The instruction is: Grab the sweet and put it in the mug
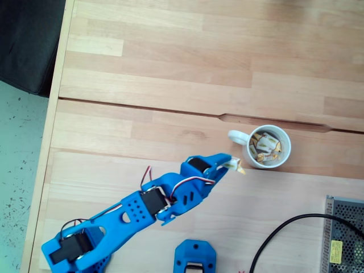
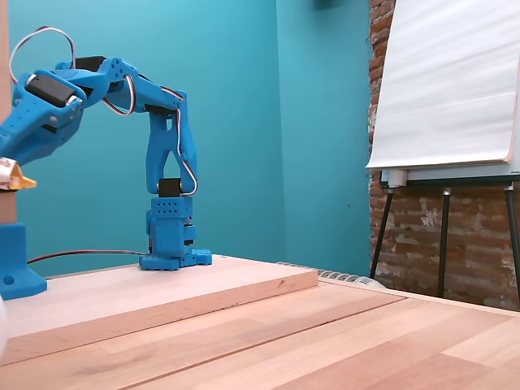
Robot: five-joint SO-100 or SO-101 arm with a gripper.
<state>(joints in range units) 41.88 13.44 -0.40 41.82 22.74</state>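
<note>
1. The blue plastic two-finger pincer [image 1: 232,164] was clenched on the small wrapped sweet [image 1: 236,165], white in the middle with a yellow-orange twisted end poking out past the fingertips; in a fixed view from table level, the same sweet [image 2: 11,176] showed at the left edge, held well above the wood.
2. From above, the sweet sat just beside the small white ceramic mug [image 1: 284,149], at about 8 o'clock from its round rim and just below its loop handle, which pointed to 9 o'clock.
3. The mug held several identical wrapped candies [image 1: 265,145], heaped loosely, their wrappers crinkled.
4. The blue 3D-printed arm [image 1: 142,207] had blocky, matte segments with small round holes, black servo bodies, and thin red, white and black wires looped along it; it ran toward 8 o'clock from the pincer.
5. The pale wooden table [image 1: 170,68] was made of smooth jointed planks, with a dark seam running across it.
6. At 4 o'clock lay a glossy black cable [image 1: 284,230] and a grey perforated metal box [image 1: 347,227] bearing a yellow label too small to read.
7. In the side view, a white flip-chart sheet [image 2: 447,81] hung on a stand before a brick wall.
</note>
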